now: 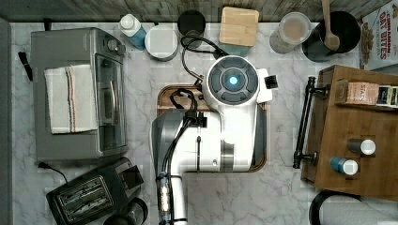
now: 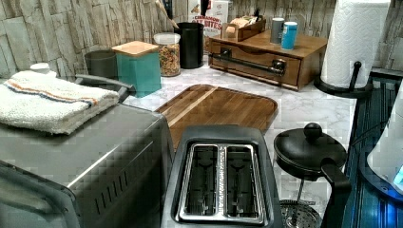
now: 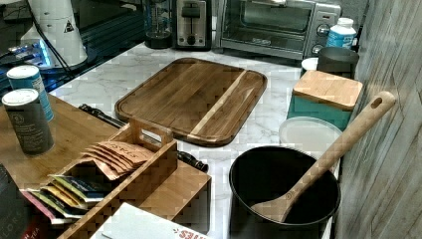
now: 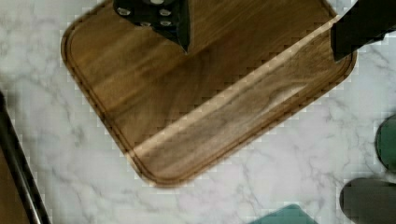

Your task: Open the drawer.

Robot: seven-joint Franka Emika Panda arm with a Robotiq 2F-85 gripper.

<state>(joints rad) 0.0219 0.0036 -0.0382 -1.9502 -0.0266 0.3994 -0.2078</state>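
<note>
The drawer (image 2: 256, 58) sits flush in the front of the wooden cabinet (image 1: 356, 140), in the top view's right. Its long black bar handle (image 1: 302, 122) runs across the front, also seen as the handle (image 2: 244, 64), the handle (image 3: 102, 114) and the handle (image 4: 16, 168). My arm (image 1: 233, 79) hovers over the flat wooden tray (image 4: 187, 107) in the middle of the counter, well apart from the handle. In the wrist view my gripper (image 4: 261, 53) is open, its black fingers (image 4: 159, 18) spread wide above the tray with nothing between them.
On the cabinet stand two cans (image 1: 361, 146) and a tea-bag box (image 3: 124, 159). A toaster oven (image 1: 77, 93), a toaster (image 2: 221, 175), a teal canister (image 2: 140, 66), a black pot with a wooden spoon (image 3: 283, 199) and a paper-towel roll (image 2: 356, 38) ring the marble counter.
</note>
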